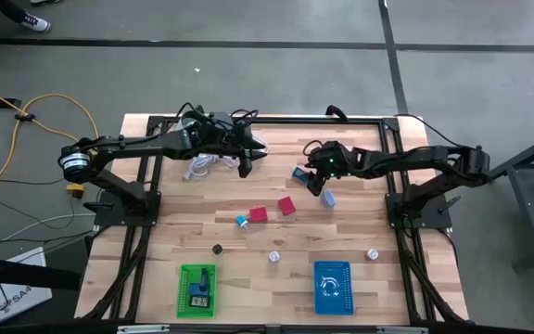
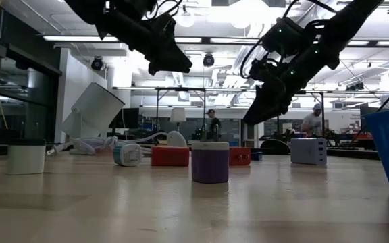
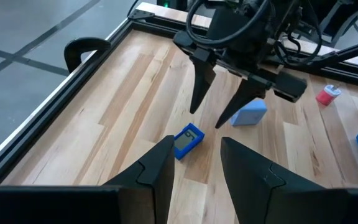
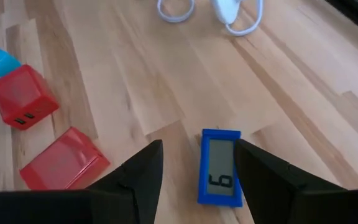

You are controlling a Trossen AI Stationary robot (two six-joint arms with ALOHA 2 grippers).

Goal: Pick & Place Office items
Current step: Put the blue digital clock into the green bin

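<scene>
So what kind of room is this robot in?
Probably a big robotics lab or workshop: a pale wooden table in a black metal frame, long ceiling strip lights, and people at benches behind.

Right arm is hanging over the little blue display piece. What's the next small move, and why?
Probably move the right gripper forward and down. Its open fingers already straddle the blue display piece, which lies flat on the table, apparently untouched; in the left wrist view the tips sit above it.
</scene>
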